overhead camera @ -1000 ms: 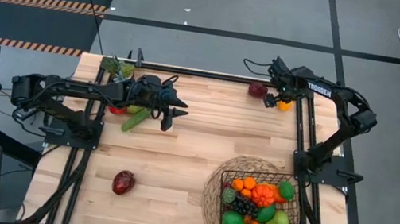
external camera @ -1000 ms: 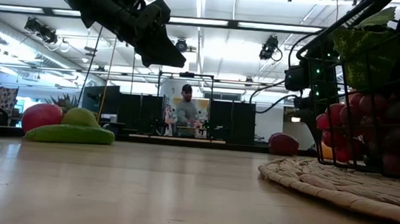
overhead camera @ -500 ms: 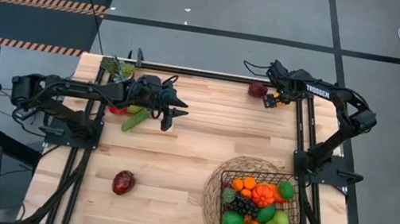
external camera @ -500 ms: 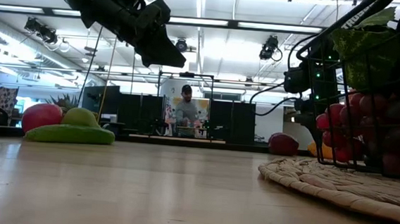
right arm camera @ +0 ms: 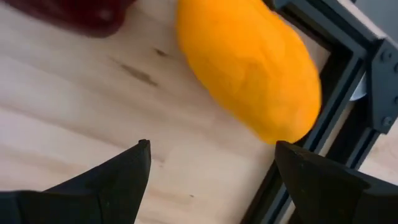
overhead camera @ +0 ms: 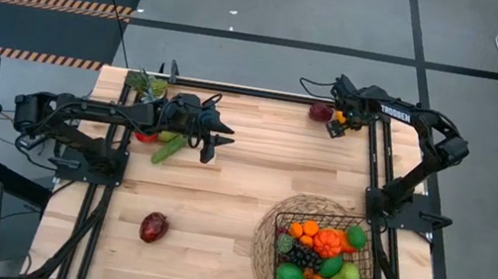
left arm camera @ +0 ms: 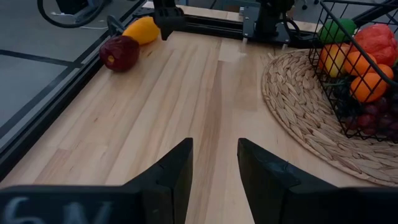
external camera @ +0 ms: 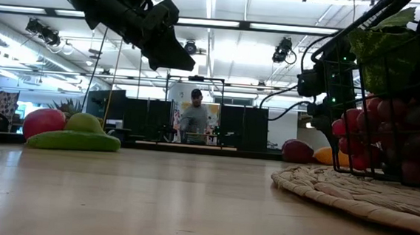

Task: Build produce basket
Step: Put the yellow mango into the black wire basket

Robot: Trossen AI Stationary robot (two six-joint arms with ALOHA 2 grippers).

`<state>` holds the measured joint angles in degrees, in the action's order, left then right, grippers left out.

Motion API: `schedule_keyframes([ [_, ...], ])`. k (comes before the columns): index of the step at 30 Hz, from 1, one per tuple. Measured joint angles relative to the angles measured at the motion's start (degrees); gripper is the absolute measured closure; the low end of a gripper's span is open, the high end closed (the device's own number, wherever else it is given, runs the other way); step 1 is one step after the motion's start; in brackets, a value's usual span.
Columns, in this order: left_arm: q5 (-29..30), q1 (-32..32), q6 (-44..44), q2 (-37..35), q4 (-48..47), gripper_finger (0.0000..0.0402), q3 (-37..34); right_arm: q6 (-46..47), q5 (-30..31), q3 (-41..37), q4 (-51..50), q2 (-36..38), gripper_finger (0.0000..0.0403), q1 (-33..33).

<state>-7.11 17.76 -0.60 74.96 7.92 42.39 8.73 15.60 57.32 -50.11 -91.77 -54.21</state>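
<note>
A yellow-orange fruit (right arm camera: pixel 249 68) lies on the table at the far right corner, beside the frame rail. A dark red fruit (overhead camera: pixel 320 112) lies just left of it. My right gripper (right arm camera: pixel 211 168) hangs open over the orange fruit (overhead camera: pixel 336 130), pointing steeply down, with a finger on either side and clear of it. The black wire basket (overhead camera: pixel 319 204) stands on a round woven mat (overhead camera: pixel 258 256) at the near right and holds several fruits (overhead camera: pixel 322 246). My left gripper (overhead camera: pixel 221 145) hovers open and empty above the far left of the table.
A green cucumber (overhead camera: pixel 167 150) and a red fruit (overhead camera: pixel 144 136) lie under the left arm. A leafy green piece (overhead camera: pixel 146 83) sits at the far left corner, and a dark red fruit (overhead camera: pixel 153 227) lies near the front left. A person (external camera: pixel 193 120) stands far behind the table.
My right gripper has swung a little toward the table's left above the orange fruit and rolled slightly about its own axis. In the high view it now covers more of the fruit. The fruit has stayed on the table.
</note>
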Motion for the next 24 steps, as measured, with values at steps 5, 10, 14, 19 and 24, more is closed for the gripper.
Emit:
schedule_keyframes([
  [5, 0.0, 0.0, 0.0, 0.0, 0.0, 0.0269, 0.0, -4.7, 3.3, 2.7, -4.0, 0.0, 0.0056, 1.8],
  [10, 0.0, 0.0, 0.0, 0.0, 0.0, 0.0269, 0.0, -10.9, 8.4, 5.4, -4.4, 0.0, 0.0056, 2.9],
  [14, 0.0, 0.0, 0.4, 0.0, 0.0, 0.0269, 0.0, -14.8, 8.7, 5.8, -2.0, 0.0, 0.0056, 1.5],
  [19, 0.0, 0.0, 0.3, 0.0, 0.0, 0.0269, 0.0, -19.2, 7.2, 5.8, -1.7, -0.9, 0.0056, -1.3],
  [24, 0.0, 0.0, 0.1, 0.0, 0.0, 0.0269, 0.0, -24.1, 7.0, 5.7, -1.0, -1.5, 0.0056, -2.4],
])
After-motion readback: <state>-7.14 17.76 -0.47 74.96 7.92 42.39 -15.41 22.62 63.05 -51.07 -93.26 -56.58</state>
